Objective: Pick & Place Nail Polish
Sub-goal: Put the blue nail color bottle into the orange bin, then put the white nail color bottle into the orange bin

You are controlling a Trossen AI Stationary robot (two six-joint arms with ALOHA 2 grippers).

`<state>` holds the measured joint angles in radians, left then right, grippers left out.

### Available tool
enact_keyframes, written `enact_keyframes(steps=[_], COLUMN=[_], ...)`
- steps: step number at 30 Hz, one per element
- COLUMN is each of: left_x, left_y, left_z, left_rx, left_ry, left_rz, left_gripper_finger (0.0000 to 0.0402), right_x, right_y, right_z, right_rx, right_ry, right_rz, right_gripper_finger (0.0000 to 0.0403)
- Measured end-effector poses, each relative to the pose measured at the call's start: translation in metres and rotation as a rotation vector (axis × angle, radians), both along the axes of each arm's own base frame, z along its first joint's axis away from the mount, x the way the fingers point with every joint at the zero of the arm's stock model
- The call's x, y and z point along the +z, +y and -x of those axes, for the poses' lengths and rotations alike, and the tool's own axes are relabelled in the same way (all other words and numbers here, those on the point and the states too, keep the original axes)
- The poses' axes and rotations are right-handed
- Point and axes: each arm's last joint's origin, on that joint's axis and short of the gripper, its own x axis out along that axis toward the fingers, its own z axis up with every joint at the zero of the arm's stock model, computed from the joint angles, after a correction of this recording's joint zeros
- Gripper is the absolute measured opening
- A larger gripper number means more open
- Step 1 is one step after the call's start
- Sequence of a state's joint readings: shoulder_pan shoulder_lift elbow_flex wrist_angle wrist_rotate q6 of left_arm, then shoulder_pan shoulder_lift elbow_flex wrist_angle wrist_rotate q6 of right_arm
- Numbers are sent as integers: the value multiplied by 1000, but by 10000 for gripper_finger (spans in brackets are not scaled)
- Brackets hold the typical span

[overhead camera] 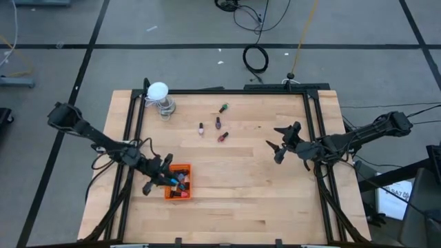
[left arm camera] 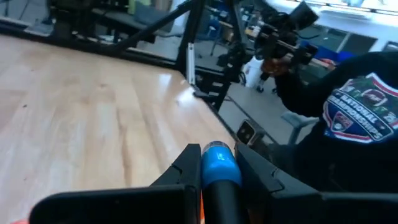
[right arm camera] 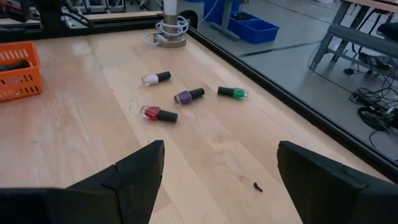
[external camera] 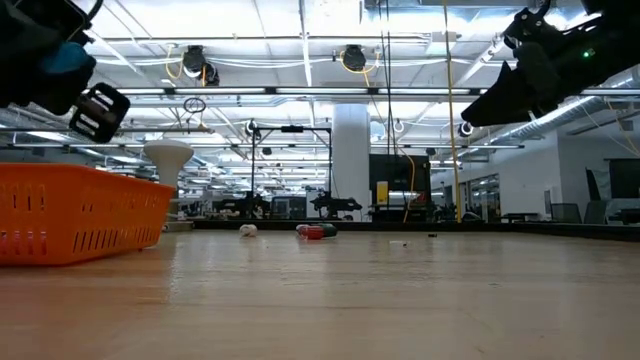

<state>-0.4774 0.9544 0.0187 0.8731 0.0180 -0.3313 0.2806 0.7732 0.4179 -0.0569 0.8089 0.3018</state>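
Observation:
My left gripper point(overhead camera: 164, 176) hangs level over the left rim of the orange tray point(overhead camera: 167, 194), shut on a blue nail polish bottle point(left arm camera: 219, 167). The tray holds several more bottles point(overhead camera: 182, 184). Lying on the bare wood mid-table are a green bottle point(right arm camera: 233, 93), a purple one point(right arm camera: 188, 96), a pale one with a dark cap point(right arm camera: 155, 78) and a red one point(right arm camera: 158, 114). My right gripper point(overhead camera: 279, 141) stands open above the table's right half, clear of them all. My left gripper pinches the blue bottle between its two fingers, and the bottle's blue end point(left arm camera: 217, 152) juts just past the fingertips. The bottle lies along the fingers, which point level. In the low view it hangs lifted clear, above the tray's rim point(external camera: 90, 172).
A white ball on a white stem with a metal base stands at the far left corner. Black frame rails point(overhead camera: 313, 117) run along the table's edges. In the left wrist view a person in a dark shirt with a badge point(left arm camera: 357, 115) stands beyond the table edge.

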Motion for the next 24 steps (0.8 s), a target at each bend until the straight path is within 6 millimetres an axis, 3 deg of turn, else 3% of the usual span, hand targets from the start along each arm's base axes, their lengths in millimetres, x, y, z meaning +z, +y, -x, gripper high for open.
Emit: enact_keyframes(steps=[7,15,24], left_x=[-3,-3,-10], left_y=[-1,0,5], left_z=[1,1,0], left_rx=[18,61,219], left_ry=[18,32,103], left_rz=[-27,-9,-3], left_gripper_finger=[59,121,159], right_x=[3,3,5], right_y=[0,1,1], right_z=[-1,-1,-3], right_rx=[8,8,4], right_ry=[-23,-23,-59], right_rz=[5,4,-13], right_gripper_finger=[298,298,295])
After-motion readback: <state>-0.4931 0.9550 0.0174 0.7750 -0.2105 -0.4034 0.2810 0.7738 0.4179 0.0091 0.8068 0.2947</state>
